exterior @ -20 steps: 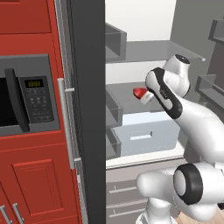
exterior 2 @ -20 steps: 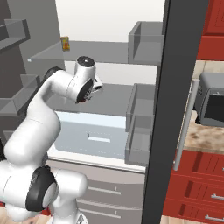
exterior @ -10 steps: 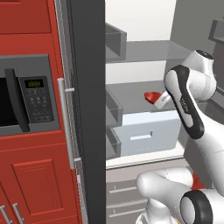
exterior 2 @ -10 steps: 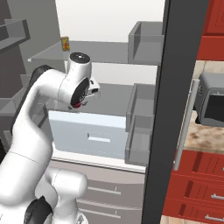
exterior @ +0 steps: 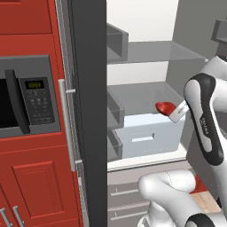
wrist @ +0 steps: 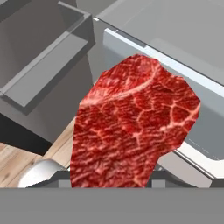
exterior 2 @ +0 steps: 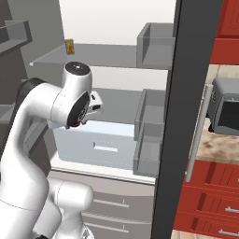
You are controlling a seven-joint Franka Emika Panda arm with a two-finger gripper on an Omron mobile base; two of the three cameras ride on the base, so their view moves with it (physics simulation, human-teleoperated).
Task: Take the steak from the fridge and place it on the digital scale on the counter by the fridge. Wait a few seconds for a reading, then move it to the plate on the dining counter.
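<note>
Steak, red with pale marbling, gripped between the fingers and held in the air in front of the open fridge, clear of every shelf. Seen from the left: a red wedge poking out beside the white hand, level with the pale drawer and above it, touching nothing else. Seen along the hand: meat up close, its lower end sunk between the fingers, wood floor and a grey door bin beyond. Fingers clenched on the steak from both sides, part-way closed to suit its thickness. Hand turned sideways, elbow folded high; probably the posture for drawing the meat out between the shelves and the door without a knock. Small yellow item alone on the upper shelf. Dark door edge with long silver handle on one side, red cabinets and microwave past it. Toaster oven on the stone worktop on the other side, where the scale should be. First stage looks nearly done; weighing and the plate not yet begun. Chief risk: clipping the door bins on the swing across.
</note>
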